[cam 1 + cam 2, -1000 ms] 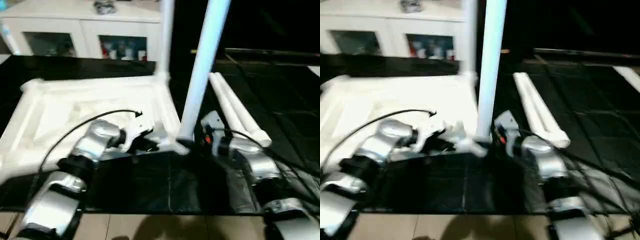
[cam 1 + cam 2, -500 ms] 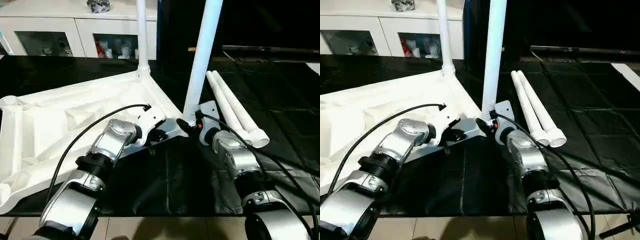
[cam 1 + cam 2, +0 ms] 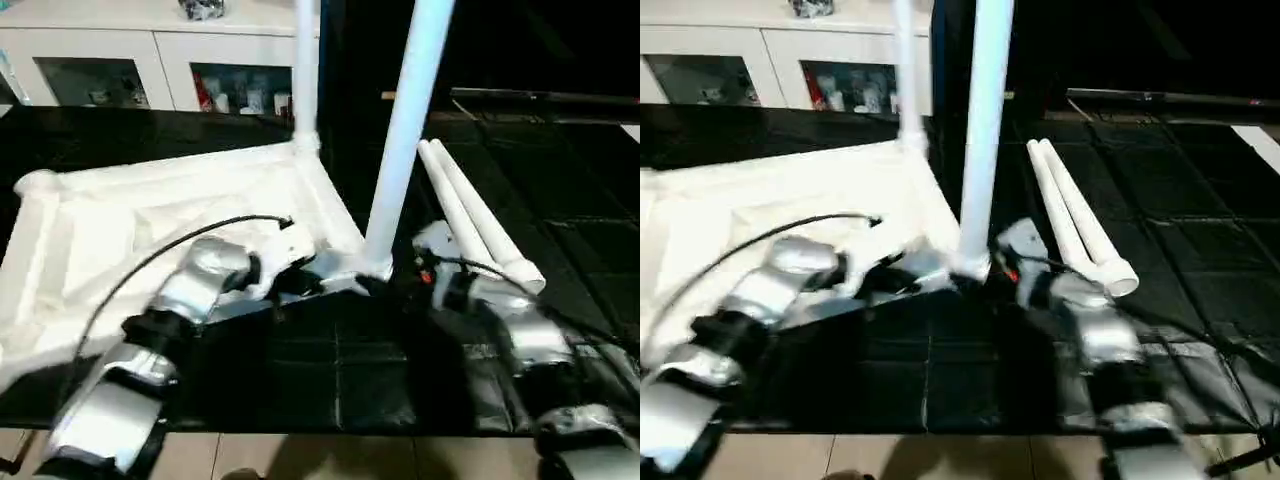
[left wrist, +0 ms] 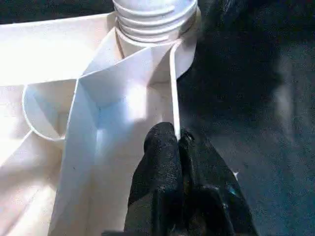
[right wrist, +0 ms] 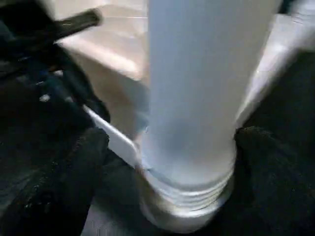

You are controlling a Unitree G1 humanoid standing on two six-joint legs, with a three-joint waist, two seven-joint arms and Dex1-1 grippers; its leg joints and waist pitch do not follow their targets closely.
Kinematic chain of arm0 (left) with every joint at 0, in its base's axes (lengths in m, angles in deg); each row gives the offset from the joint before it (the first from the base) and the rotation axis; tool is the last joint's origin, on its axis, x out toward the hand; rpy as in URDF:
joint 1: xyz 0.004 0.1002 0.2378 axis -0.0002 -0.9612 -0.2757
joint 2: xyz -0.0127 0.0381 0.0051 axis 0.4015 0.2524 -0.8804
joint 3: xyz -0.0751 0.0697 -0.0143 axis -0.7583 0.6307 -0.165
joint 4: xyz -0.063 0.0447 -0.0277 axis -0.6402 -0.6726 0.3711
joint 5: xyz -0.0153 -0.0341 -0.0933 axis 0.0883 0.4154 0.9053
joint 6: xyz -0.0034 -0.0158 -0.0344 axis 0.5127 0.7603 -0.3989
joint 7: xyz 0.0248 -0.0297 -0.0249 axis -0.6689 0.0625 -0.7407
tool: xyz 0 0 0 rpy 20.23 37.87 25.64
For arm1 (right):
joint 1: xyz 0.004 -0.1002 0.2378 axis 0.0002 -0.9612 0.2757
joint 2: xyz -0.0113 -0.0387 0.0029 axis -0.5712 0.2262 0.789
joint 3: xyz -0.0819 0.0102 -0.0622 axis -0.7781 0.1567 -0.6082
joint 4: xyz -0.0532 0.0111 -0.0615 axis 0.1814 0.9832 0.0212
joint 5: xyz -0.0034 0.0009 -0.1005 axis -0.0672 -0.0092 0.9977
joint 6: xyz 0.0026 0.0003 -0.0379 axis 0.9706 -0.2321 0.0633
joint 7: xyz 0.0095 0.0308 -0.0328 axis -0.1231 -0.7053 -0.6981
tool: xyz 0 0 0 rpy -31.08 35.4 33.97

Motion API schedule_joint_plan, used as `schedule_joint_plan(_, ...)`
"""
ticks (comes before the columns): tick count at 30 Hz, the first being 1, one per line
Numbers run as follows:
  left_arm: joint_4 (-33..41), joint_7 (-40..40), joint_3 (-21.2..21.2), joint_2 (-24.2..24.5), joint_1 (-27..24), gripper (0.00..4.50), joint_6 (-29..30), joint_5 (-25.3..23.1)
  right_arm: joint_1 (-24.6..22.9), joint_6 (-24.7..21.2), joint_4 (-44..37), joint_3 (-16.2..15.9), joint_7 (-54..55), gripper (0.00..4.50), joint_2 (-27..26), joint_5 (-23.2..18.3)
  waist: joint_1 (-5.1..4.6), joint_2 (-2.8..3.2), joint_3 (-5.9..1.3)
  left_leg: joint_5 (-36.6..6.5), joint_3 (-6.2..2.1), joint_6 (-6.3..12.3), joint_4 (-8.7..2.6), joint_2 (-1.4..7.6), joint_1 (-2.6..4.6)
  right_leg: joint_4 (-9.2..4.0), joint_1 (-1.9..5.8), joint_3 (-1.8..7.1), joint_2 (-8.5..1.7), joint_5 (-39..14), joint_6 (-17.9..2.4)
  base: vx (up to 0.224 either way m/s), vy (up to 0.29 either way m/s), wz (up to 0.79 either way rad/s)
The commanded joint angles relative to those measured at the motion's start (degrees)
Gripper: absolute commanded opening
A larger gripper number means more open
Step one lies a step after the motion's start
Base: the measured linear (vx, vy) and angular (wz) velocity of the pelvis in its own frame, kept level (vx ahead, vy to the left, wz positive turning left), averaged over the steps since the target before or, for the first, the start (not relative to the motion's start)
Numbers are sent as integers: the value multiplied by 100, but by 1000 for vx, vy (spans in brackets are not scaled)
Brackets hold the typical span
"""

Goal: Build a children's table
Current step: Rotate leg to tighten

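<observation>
screwing the near leg (image 3: 400,150) into the children's table (image 3: 150,215) at frame centre: your left hand (image 4: 179,147) pinches the rim, right hand (image 5: 167,147) straddles the leg; next, turn it tight.

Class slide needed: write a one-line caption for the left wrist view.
Left gripper pinches the thin rim of the upturned children's table just below a threaded leg at its corner.

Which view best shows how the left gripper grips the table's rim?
The left wrist view: the left gripper has its black fingers pinched on the thin rim of the table, just below a screwed-in leg. The two head views show it blurred at the near corner, its fingers unclear.
</observation>
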Motion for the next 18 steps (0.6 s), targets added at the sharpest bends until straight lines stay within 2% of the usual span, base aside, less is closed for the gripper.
schedule_joint_plan(1,21,357,218,35,7,0,-296,-69,34,24,-170,-82,-378,447,97,-91,17,6,-380,-1131,-25,377,-316,234,68,-394,325,259,-393,-723,-1305,0,0,0)
schedule_joint_plan(6,47,1187,442,317,-37,0,-676,-6,93,147,-238,-489,-1547,447,521,-53,75,2,-392,-1111,-30,389,-307,234,60,-373,332,252,-396,-660,-1355,0,0,0)
schedule_joint_plan(8,28,1261,467,341,-30,0,-745,-16,111,165,-227,-542,-1643,447,551,-41,94,-2,-386,-1123,-23,380,-303,232,62,-377,325,257,-402,-694,-1357,0,0,0)
schedule_joint_plan(12,20,1485,580,415,-22,0,-974,-66,273,242,-56,-656,-1817,418,498,14,122,0,-393,-1144,-31,319,-313,240,69,-376,321,255,-404,-830,-1330,0,0,0)
schedule_joint_plan(13,16,1509,582,420,-24,0,-1003,-66,279,235,-57,-662,-1836,403,486,4,112,-76,-388,-1131,-23,317,-315,241,66,-376,320,253,-399,-828,-1327,0,0,0)
schedule_joint_plan(14,16,1509,582,420,-24,0,-1003,-66,279,235,-57,-662,-1836,396,486,4,131,-31,-392,-1113,-31,309,-312,246,71,-361,316,255,-414,-862,-1323,0,0,0)
schedule_joint_plan(18,27,1613,609,433,-41,0,-1079,-46,244,238,-111,-766,-1985,373,440,-55,147,-37,-399,-1034,-28,340,-305,242,65,-347,319,255,-407,-726,-1324,0,0,0)
